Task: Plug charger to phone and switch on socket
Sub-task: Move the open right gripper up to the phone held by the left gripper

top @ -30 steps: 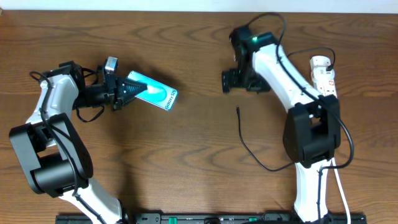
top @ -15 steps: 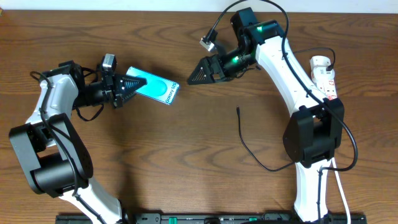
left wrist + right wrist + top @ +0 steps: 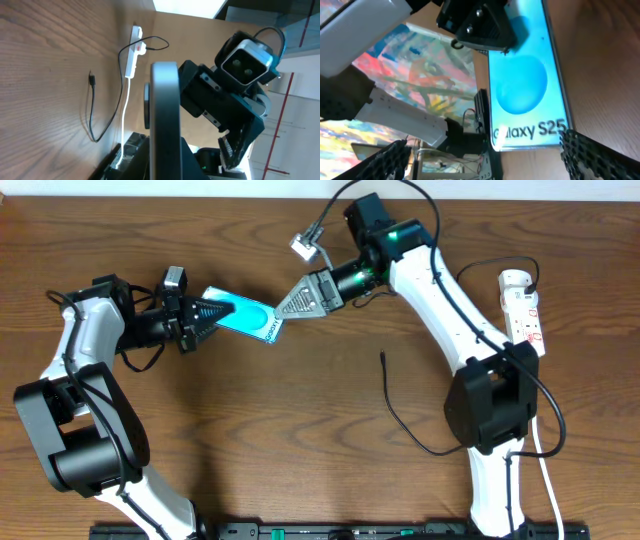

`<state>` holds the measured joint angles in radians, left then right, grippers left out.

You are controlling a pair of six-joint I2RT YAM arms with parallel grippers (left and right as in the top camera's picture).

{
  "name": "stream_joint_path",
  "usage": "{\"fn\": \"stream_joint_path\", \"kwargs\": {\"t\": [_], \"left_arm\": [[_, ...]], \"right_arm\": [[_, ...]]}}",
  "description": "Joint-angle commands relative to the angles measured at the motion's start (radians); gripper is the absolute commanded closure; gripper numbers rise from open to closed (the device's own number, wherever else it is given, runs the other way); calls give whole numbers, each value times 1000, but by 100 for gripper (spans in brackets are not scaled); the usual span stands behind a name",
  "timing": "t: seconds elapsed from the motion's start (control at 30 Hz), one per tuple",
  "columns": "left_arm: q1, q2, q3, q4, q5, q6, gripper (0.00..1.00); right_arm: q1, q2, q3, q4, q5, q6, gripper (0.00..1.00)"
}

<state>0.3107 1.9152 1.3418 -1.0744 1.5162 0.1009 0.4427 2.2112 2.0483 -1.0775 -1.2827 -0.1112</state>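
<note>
The phone (image 3: 252, 322), cyan screen with "Galaxy S25" text, is held at its left end by my left gripper (image 3: 212, 314), which is shut on it. In the left wrist view the phone (image 3: 165, 100) shows edge-on between the jaws (image 3: 165, 167). My right gripper (image 3: 284, 308) is open and empty, its fingers on either side of the phone's right end (image 3: 525, 85), fingertips spread wide (image 3: 485, 142). The charger's black plug tip (image 3: 383, 358) lies loose on the table, its cable curving down to the right. The socket, a white power strip (image 3: 524, 304), lies at the far right.
The charger cable (image 3: 415, 435) loops across the table below the right arm. The power strip's white cord (image 3: 548, 480) runs down the right edge. In the left wrist view the plug tip (image 3: 91, 78) and the strip (image 3: 134, 56) show in the distance.
My right arm has swung left from mid-table to the phone's right end, gripper open. My left gripper has kept its hold on the phone, barely moving.
</note>
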Motion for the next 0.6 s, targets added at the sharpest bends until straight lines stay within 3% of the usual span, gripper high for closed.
{"fn": "stream_joint_path", "kwargs": {"t": [0.0, 0.13, 0.27, 0.4, 0.57], "left_arm": [[14, -15, 34, 7, 57, -17, 93], [39, -15, 34, 23, 57, -16, 93], [51, -15, 34, 60, 57, -16, 93], [51, -15, 34, 75, 57, -16, 93], [51, -15, 34, 84, 57, -17, 93]], "right_arm": [[9, -6, 15, 53, 37, 148, 4], [3, -6, 15, 74, 119, 191, 4], [2, -6, 15, 100, 237, 336, 4], [4, -6, 15, 167, 232, 505, 4], [3, -6, 15, 292, 76, 682, 4]]}}
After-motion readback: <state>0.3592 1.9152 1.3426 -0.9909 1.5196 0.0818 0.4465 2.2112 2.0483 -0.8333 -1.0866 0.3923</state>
